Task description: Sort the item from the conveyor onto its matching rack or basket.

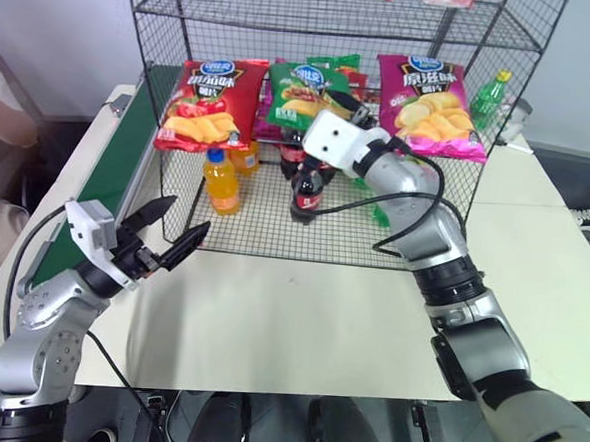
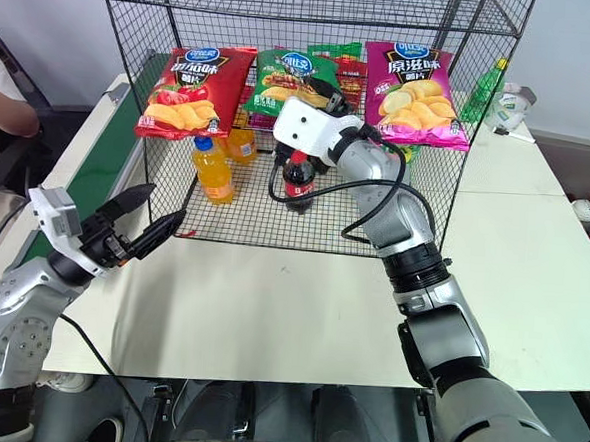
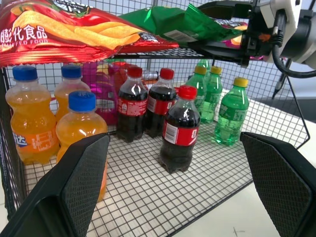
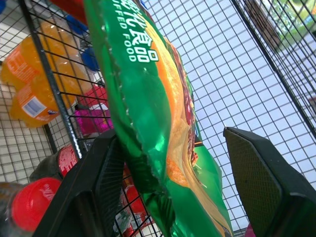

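The green crisp bag lies on the middle tier of the black wire-grid rack, leaning on the sloped shelf between the red crisp bag on the robot's left and the magenta crisp bag on its right. The right gripper is reached into that tier at the bag's lower edge. In the right wrist view its two black fingers stand well apart with the green bag hanging between them; the bag lies against the one finger and clear of the other, so the jaws are parted and not clamping it.

The left gripper hovers over the pale table just in front of the rack's bottom corner, beside the dark green conveyor. Its jaws are spread wide and hold nothing; through them the left wrist view shows the bottom tier's drinks: orange soda bottles, cola bottles and green soda bottles. One more green bottle stands outside the rack on the robot's right
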{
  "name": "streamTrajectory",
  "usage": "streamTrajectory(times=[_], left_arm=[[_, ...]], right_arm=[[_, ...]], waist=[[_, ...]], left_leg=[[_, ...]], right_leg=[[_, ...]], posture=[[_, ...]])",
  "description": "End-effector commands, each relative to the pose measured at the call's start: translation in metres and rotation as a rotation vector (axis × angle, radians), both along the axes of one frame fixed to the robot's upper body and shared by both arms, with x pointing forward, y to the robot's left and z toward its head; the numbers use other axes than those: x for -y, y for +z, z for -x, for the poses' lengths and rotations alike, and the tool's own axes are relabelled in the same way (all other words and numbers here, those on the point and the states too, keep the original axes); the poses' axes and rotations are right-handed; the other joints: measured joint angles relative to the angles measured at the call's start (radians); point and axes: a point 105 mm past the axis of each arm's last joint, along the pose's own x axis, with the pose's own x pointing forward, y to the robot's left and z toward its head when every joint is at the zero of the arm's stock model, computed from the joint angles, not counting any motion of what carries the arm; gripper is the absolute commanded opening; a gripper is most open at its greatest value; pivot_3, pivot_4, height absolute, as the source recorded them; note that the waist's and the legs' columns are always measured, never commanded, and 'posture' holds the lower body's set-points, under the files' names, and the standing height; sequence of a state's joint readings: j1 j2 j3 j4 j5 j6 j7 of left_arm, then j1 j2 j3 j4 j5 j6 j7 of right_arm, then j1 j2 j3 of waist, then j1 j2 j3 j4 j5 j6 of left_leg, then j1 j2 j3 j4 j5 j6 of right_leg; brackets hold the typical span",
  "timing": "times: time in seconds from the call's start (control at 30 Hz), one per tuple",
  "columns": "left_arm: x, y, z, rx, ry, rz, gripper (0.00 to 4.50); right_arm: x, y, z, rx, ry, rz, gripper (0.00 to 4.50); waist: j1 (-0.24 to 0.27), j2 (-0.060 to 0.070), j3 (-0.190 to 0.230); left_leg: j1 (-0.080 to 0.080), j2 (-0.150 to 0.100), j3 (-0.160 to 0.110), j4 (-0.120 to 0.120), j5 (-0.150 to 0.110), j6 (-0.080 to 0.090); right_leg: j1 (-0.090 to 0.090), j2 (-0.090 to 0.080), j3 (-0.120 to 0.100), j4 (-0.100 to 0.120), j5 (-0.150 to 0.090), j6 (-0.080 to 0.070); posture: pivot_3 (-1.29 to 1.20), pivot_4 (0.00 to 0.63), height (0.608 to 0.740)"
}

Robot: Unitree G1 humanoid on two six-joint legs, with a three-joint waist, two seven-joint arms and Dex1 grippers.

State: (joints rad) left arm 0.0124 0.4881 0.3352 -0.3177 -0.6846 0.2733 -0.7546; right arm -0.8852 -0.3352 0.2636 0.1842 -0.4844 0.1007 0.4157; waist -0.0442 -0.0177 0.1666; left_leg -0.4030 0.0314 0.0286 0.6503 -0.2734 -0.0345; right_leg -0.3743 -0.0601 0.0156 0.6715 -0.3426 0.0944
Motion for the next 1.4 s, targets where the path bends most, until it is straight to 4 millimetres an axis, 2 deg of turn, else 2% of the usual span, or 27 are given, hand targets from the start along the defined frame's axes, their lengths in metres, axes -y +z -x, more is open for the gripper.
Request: streamTrajectory(times=[0.03, 0.2, 0.3, 0.43, 0.53, 0.67, 0.77, 0.83, 0.93, 1.07, 1.2, 1.3, 1.4], left_arm=[[0.001, 0.006, 0.004, 0.039, 0.005, -0.014, 4.50], [-0.001, 0.005, 0.005, 0.039, 0.012, -0.016, 4.50], [-0.001, 0.004, 0.004, 0.037, 0.012, -0.010, 4.50], [0.002, 0.004, 0.002, 0.041, 0.004, -0.010, 4.50], [0.000, 0.005, 0.002, 0.044, 0.006, -0.013, 4.50], [-0.003, 0.005, 0.003, 0.041, 0.014, -0.011, 4.50], [0.001, 0.000, 0.003, 0.031, 0.000, -0.020, 4.50], [0.002, 0.002, 0.003, 0.034, -0.003, -0.017, 4.50], [-0.001, 0.003, 0.002, 0.034, 0.000, -0.025, 4.50], [-0.004, 0.004, 0.002, 0.035, 0.011, -0.029, 4.50], [-0.001, 0.002, 0.005, 0.027, -0.005, -0.039, 4.50], [-0.006, 0.004, 0.006, 0.024, -0.008, -0.079, 4.50], [-0.019, 0.012, 0.006, 0.033, -0.002, -0.116, 4.50]], right_arm=[[-0.005, 0.014, 0.017, 0.038, 0.069, -0.016, 3.21], [0.002, 0.018, 0.040, 0.043, 0.136, -0.036, 3.21], [0.005, 0.022, 0.039, 0.036, 0.132, -0.069, 3.21], [0.000, 0.032, 0.041, 0.003, 0.171, -0.203, 3.21], [0.000, 0.027, 0.048, -0.048, 0.209, -0.278, 3.21], [0.007, 0.021, 0.049, -0.028, 0.197, -0.240, 3.21], [-0.005, 0.029, 0.051, -0.034, 0.271, -0.288, 3.21], [-0.020, 0.027, 0.069, -0.103, 0.418, -0.319, 3.21], [-0.020, 0.024, 0.080, -0.149, 0.488, -0.364, 3.21], [-0.014, 0.035, 0.081, -0.116, 0.499, -0.421, 3.21], [-0.007, 0.038, 0.091, -0.215, 0.594, -0.544, 3.21], [0.005, 0.033, 0.105, -0.315, 0.672, -0.591, 3.21], [0.025, 0.018, 0.120, -0.420, 0.703, -0.560, 3.21]], waist=[[0.000, 0.000, 0.000], [0.000, 0.000, 0.000], [0.000, 0.000, 0.000], [-0.001, 0.000, 0.000], [0.000, 0.000, 0.000], [0.003, 0.000, 0.000], [-0.002, 0.000, 0.000], [-0.004, 0.000, 0.000], [0.000, 0.000, 0.000], [0.002, 0.000, 0.000], [0.001, 0.000, 0.000], [0.002, 0.000, 0.000], [0.004, 0.000, 0.000]], left_leg=[[0.000, 0.000, 0.000, 0.000, 0.000, 0.000], [0.000, 0.000, 0.000, 0.000, 0.000, 0.000], [-0.001, 0.000, 0.000, 0.000, 0.000, 0.000], [0.000, 0.000, 0.000, 0.000, 0.000, 0.000], [-0.001, 0.000, -0.001, 0.000, 0.000, 0.000], [-0.002, 0.000, -0.001, 0.000, 0.000, 0.000], [-0.001, 0.000, -0.001, 0.001, 0.000, 0.000], [-0.001, 0.000, -0.001, 0.001, 0.000, 0.000], [-0.001, 0.001, -0.001, 0.000, 0.000, 0.000], [-0.001, 0.000, -0.001, 0.001, 0.000, 0.000], [-0.001, 0.000, -0.001, 0.001, 0.000, 0.000], [-0.001, 0.000, -0.002, 0.000, 0.000, 0.000], [-0.002, 0.000, -0.002, 0.000, 0.000, 0.001]], right_leg=[[0.000, 0.000, 0.000, 0.000, 0.000, 0.000], [-0.001, 0.000, 0.000, 0.000, 0.000, 0.000], [-0.001, 0.000, 0.000, 0.000, 0.000, 0.000], [0.000, 0.000, 0.000, 0.001, 0.000, 0.000], [-0.001, 0.001, 0.000, 0.001, 0.000, 0.000], [-0.001, 0.000, 0.000, 0.000, 0.000, 0.000], [0.000, 0.000, 0.000, 0.000, 0.000, 0.000], [-0.001, 0.001, 0.000, 0.001, 0.000, 0.000], [-0.001, 0.002, 0.000, 0.001, 0.000, 0.000], [0.000, 0.000, 0.000, 0.001, 0.000, 0.000], [0.000, 0.000, -0.001, 0.001, 0.000, 0.000], [0.000, 0.000, -0.001, 0.000, 0.000, 0.000], [0.000, 0.000, -0.001, -0.001, 0.000, 0.000]], posture=[[0.00, 0.150, 0.739], [0.00, 0.150, 0.739], [0.00, 0.150, 0.739], [0.00, 0.150, 0.739], [0.00, 0.150, 0.739], [0.00, 0.150, 0.739], [0.00, 0.150, 0.739], [0.00, 0.150, 0.739], [0.00, 0.150, 0.739], [0.00, 0.150, 0.739], [0.00, 0.150, 0.739], [0.00, 0.150, 0.739], [0.00, 0.150, 0.739]])
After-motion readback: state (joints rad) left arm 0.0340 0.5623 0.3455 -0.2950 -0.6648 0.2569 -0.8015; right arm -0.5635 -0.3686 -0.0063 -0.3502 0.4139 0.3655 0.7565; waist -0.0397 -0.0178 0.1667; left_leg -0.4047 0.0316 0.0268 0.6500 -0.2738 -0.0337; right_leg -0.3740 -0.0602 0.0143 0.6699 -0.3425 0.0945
